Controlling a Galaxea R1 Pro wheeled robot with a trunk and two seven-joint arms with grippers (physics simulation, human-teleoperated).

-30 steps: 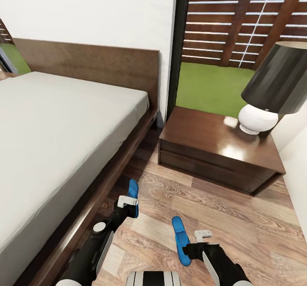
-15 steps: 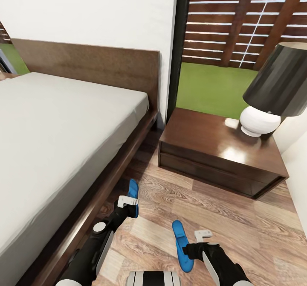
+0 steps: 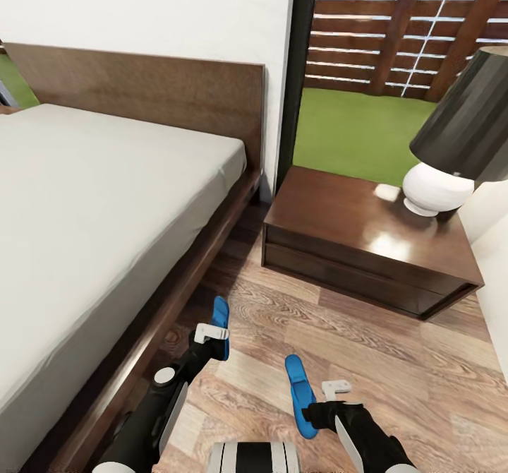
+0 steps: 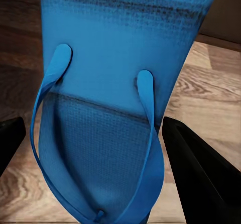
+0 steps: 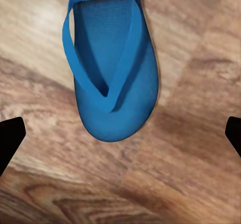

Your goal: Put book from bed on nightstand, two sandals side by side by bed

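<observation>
with the left (image 3: 214, 334) pincer gripping one sandal (image 3: 221, 326) (image 3: 299, 396) above the floor (image 3: 395, 381) beside the bed (image 3: 106, 198), and the right one open and empty above the other sandal on the floor, lower the held one flat, sole down, toes aligned, close together, parallel to the frame, then release.

Bedroom corner, white walls and wood-plank flooring

A plain white wall (image 3: 141, 14) is seen along the back, with a tall dark-framed window (image 3: 395, 49) set beside it; brown slatted fencing and green grass are shown through the glass. The wood-plank floor (image 3: 395, 374) is done in light brown with a strong grain. A lamp (image 3: 458, 141) with a black shade and round white base is parked at the right edge, and bright highlights are thrown on the glossy wood under it.
</observation>
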